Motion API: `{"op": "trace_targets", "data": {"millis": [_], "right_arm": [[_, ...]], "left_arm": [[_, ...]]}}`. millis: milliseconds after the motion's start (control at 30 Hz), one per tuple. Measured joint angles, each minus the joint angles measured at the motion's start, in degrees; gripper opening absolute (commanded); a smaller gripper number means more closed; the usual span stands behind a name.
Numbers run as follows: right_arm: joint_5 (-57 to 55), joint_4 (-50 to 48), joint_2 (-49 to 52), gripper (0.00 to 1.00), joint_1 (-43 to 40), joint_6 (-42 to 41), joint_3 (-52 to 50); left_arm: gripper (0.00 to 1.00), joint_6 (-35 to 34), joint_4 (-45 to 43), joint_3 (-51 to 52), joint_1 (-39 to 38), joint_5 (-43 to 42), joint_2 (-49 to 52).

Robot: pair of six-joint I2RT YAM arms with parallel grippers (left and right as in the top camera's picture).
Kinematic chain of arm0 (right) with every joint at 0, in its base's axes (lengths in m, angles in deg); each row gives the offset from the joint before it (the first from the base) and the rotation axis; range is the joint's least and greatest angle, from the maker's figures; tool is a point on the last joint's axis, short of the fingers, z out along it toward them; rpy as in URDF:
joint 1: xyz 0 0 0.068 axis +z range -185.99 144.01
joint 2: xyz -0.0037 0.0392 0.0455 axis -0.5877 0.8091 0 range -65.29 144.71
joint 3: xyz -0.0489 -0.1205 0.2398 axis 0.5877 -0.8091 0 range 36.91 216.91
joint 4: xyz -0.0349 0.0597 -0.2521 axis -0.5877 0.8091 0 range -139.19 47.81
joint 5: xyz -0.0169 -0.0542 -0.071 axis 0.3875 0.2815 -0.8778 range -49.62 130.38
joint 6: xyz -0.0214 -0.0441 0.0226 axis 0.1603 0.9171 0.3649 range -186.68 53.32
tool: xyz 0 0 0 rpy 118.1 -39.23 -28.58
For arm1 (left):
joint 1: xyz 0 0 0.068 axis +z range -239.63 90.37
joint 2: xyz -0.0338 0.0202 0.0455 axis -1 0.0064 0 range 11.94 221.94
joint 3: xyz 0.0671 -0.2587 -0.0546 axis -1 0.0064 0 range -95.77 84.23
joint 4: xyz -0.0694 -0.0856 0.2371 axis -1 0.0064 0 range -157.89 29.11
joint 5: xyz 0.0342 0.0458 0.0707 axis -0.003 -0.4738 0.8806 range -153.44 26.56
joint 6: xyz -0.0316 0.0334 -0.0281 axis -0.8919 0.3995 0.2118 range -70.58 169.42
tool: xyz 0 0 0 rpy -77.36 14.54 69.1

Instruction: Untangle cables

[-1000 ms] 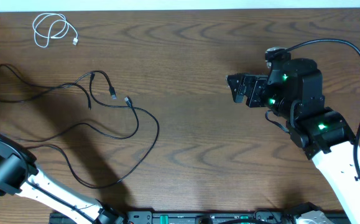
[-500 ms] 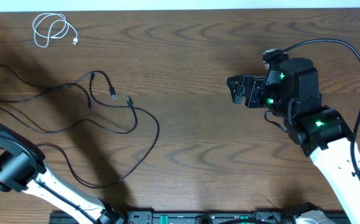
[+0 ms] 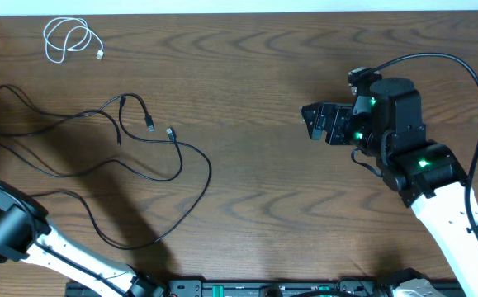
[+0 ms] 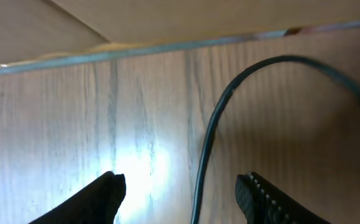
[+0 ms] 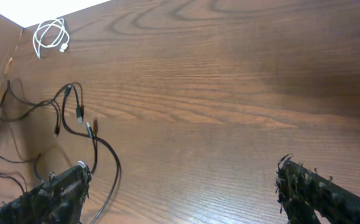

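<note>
Several thin black cables (image 3: 127, 136) lie tangled in loose loops on the left of the wooden table (image 3: 255, 74). They also show in the right wrist view, black cables (image 5: 74, 109). A short white cable (image 3: 68, 40) lies coiled at the far left corner, apart from them, white cable (image 5: 50, 35). In the left wrist view my left gripper (image 4: 180, 183) is open, low over the table's left edge, with one black cable (image 4: 212, 124) running between its fingers and touching neither. My right gripper (image 3: 311, 118) hovers open and empty over the table's right half, pointing left, right gripper (image 5: 183, 171).
My left arm (image 3: 11, 227) comes in at the lower left, its fingers beyond the overhead frame. A thick black wire (image 3: 461, 70) loops over my right arm. A pale wall (image 4: 167, 18) borders the table's left edge.
My left arm rose at the left edge, then dropped back, and the left loops of the black cables shifted slightly. My right gripper stayed almost still and open.
</note>
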Motion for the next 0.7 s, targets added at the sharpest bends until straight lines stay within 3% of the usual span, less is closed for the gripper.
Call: {"op": "trace_targets", "data": {"millis": [500, 567, 700], "right_arm": [[0.0, -0.2, 0.0, 0.93, 0.0, -0.1, 0.0], [0.0, -0.2, 0.0, 0.93, 0.0, -0.4, 0.0], [0.0, -0.3, 0.0, 0.93, 0.0, -0.7, 0.0]], "left_arm": [[0.63, 0.0, -4.3, 0.3, 3.7, -8.2, 6.0], [0.57, -0.1, -4.5, 0.3, 4.5, -8.8, 6.1], [0.34, -0.5, -4.7, 0.3, 5.6, -9.3, 6.3]]}}
